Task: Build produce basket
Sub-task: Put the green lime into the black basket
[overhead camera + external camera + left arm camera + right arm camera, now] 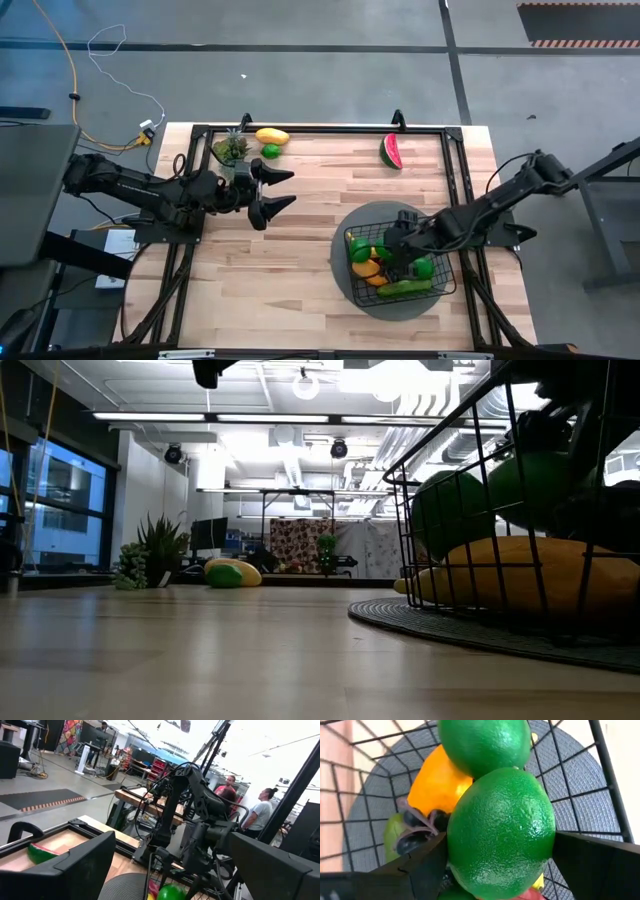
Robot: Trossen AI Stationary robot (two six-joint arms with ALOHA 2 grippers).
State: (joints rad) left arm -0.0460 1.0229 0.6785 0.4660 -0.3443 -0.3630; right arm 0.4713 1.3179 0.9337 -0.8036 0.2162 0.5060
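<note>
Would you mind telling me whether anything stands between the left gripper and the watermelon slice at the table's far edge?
Nothing visible does. The left gripper hangs open over bare wood, and the stretch of table between it and the watermelon slice holds nothing; the basket sits off to the side.

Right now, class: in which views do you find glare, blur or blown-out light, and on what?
Low view: the ceiling lamps are blown out, and the basket close to the lens is soft. Right wrist view: a glossy highlight sits on the lime between the fingers. Left wrist view: the far room is overexposed, and the near fingers are dark.
</note>
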